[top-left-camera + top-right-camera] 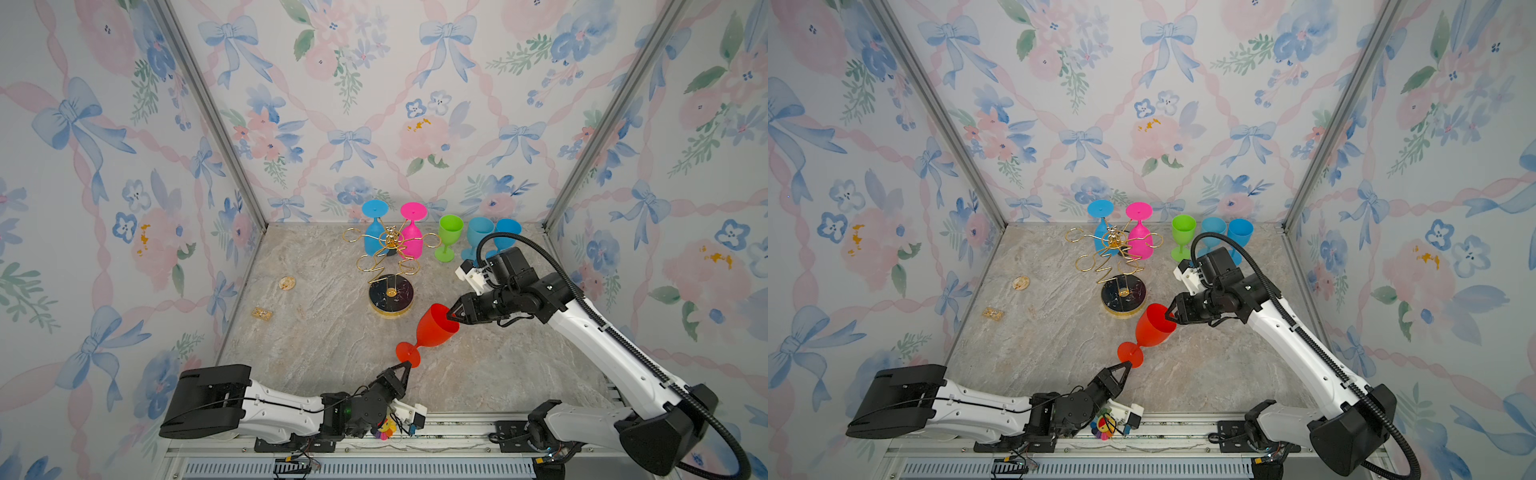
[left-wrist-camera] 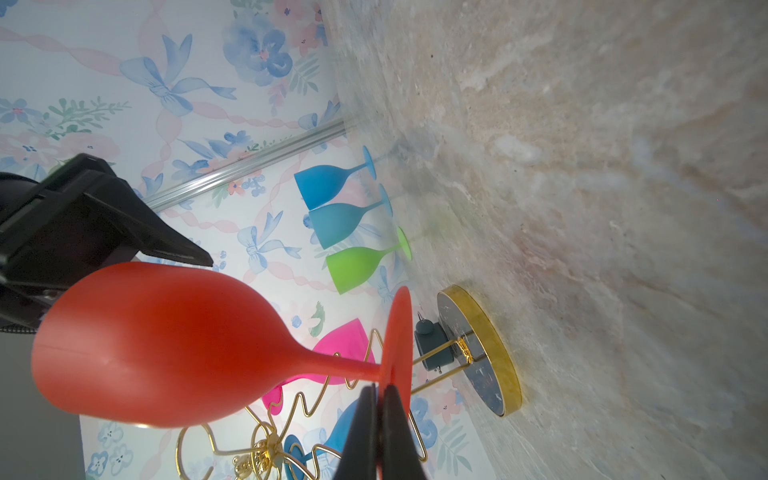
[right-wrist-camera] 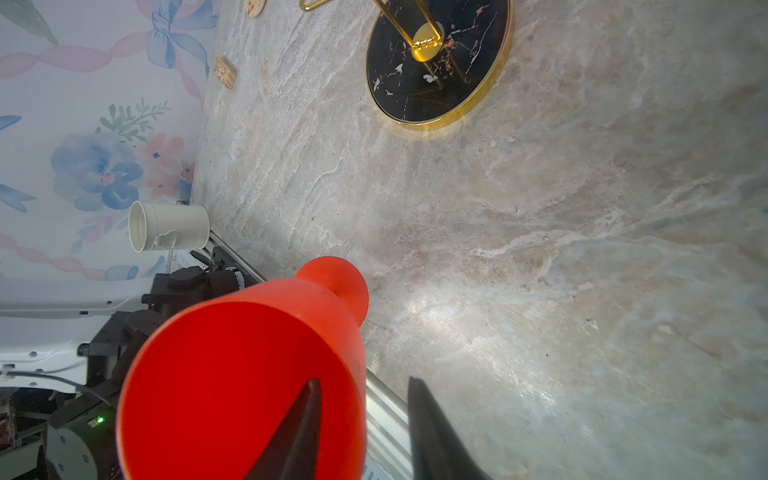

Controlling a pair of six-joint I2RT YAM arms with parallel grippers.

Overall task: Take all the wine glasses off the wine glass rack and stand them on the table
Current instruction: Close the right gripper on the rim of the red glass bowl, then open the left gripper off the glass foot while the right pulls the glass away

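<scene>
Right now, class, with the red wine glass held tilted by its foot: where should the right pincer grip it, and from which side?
Grip the red wine glass by its bowl wall at the rim, coming from the open mouth. The mouth faces the right pincer, whose jaws straddle the rim; the left pincer holds the foot.

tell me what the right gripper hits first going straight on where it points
Likely the red glass: the right gripper straddles its rim, one finger inside the bowl, one outside.

The right wrist view cuts off the wine glass rack [image 3: 415,93] above its base. In both top views the right arm [image 1: 515,270] partly hides two blue glasses [image 1: 480,235]
</scene>
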